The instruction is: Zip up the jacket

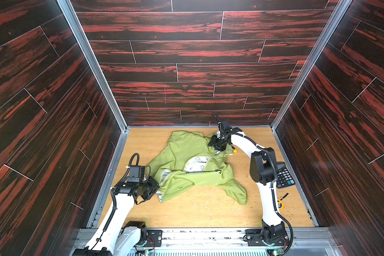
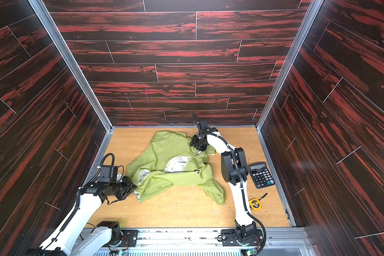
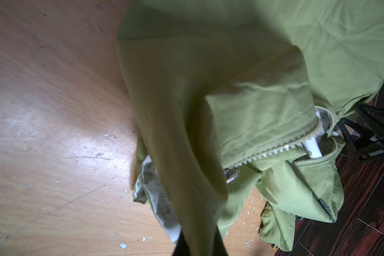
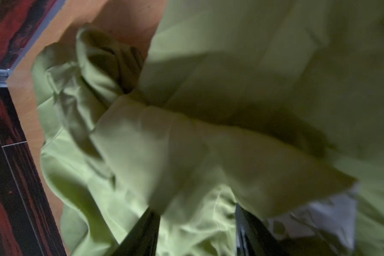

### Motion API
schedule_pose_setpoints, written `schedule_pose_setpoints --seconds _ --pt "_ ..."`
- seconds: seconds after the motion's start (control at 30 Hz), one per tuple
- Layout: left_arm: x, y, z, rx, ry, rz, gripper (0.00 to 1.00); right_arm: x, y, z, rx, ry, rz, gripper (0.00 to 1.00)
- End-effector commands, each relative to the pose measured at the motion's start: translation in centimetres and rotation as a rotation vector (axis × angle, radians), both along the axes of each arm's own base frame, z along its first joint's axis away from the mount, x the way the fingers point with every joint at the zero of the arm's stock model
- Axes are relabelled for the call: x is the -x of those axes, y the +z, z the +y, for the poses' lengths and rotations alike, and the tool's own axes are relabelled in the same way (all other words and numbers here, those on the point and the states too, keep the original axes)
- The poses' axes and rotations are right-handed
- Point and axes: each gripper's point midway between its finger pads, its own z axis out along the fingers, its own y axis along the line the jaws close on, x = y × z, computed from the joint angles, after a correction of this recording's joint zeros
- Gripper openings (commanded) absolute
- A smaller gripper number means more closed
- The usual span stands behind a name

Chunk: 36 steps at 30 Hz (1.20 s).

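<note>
Top views first, Jon: what's the biggest thing there?

Mara, the light wooden desk (image 1: pixel 197 212). On its middle, between the two arms, lies the crumpled lime-green hooded jacket (image 1: pixel 186 155), front gaping, white patterned lining (image 1: pixel 195 164) showing.

And the tools?

The left tool (image 1: pixel 156 188) is clamped on the jacket's edge nearest it. The right tool (image 1: pixel 217 149) sits at the collar end, jaws apart, loose green cloth between them.

Anything smaller?

A black button calculator (image 2: pixel 261 175) near the desk's right edge, with a yellow tape measure (image 2: pixel 255 204) just in front of it. Smallest: the toothed zipper (image 3: pixel 275 150), parted in the left wrist view.
</note>
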Motion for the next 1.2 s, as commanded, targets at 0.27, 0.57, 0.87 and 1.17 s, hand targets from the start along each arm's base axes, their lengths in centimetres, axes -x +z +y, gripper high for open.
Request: schedule_pose_setpoints --seconds 0.27,0.57,0.87,1.17 --pt "-0.4 -0.1 0.6 -0.030 0.015 0.003 0.00 -0.5 1.5 0.9 -0.027 0.053 -0.019 0.06" --pt "-2.1 1.7 3.3 -0.138 0.074 -0.064 0.00 -0.3 11.8 -1.9 -0.064 0.066 -0.183 0.00" --pt "-4.4 4.0 6.0 -0.284 0.082 -0.097 0.00 1.3 19.7 -7.4 -0.054 0.013 -0.304 0.00" --pt "-7.7 8.2 9.5 -0.446 0.111 -0.157 0.00 3.1 24.7 -10.9 -0.009 -0.061 -0.397 0.00"
